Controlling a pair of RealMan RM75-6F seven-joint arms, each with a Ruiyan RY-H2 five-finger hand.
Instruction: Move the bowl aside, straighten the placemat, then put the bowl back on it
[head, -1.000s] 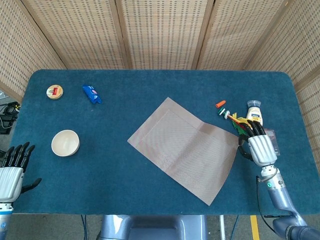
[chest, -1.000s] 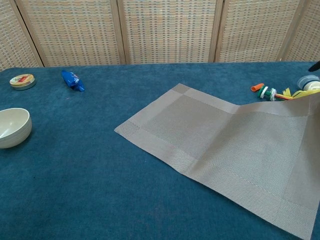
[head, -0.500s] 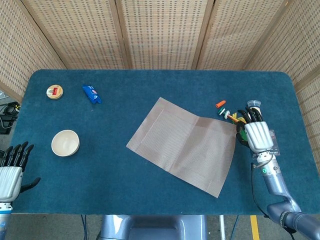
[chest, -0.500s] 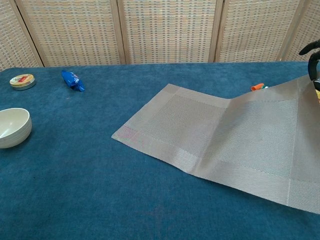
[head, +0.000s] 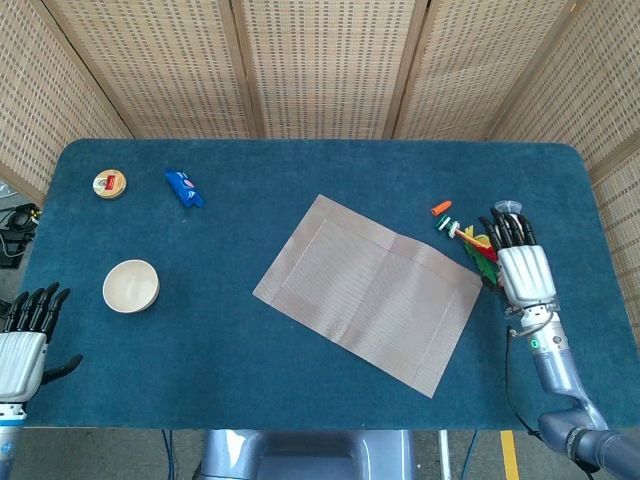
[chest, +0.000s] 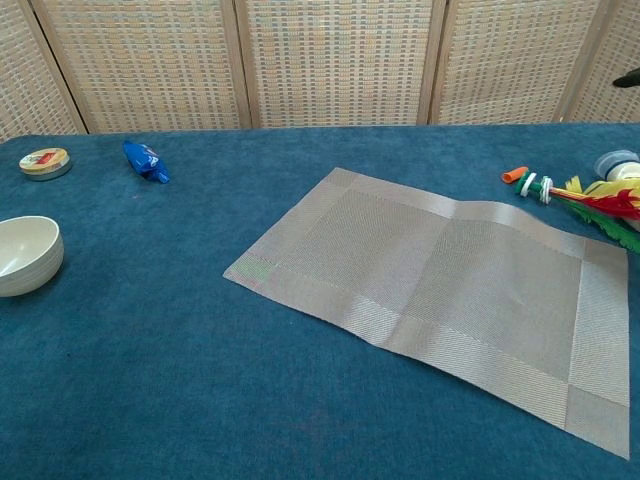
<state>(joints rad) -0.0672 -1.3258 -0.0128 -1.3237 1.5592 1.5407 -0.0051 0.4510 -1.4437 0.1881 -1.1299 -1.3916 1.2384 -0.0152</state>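
Placemat (head: 369, 293) lies flat on the blue worktop (head: 300, 390) in the head view, set at a slant with one crease across its middle, and nothing rests on it. Well to its left sits the cream bowl (head: 131, 286), upright and apart from the mat. At the far left edge stand a small round tin (head: 109, 183) and, near it, a blue wrapper (head: 183, 188). The right hand (head: 524, 270) hovers just beside the mat's right edge, fingers (head: 510, 229) stretched out straight and slightly apart, holding nothing, over a cluster of colourful feathered toys (head: 470, 239). The left hand (head: 24, 340) shows at the lower left corner, fingers spread and empty, well apart from the bowl. From the chest view, the placemat (chest: 440, 290) again lies flat and skewed, its far right corner near the red and green feathers (chest: 600, 205) and a small white jar (chest: 616, 165); the bowl (chest: 28, 255) sits at the left edge, the tin (chest: 44, 161) and wrapper (chest: 145, 161) behind it. Neither hand's palm shows here.
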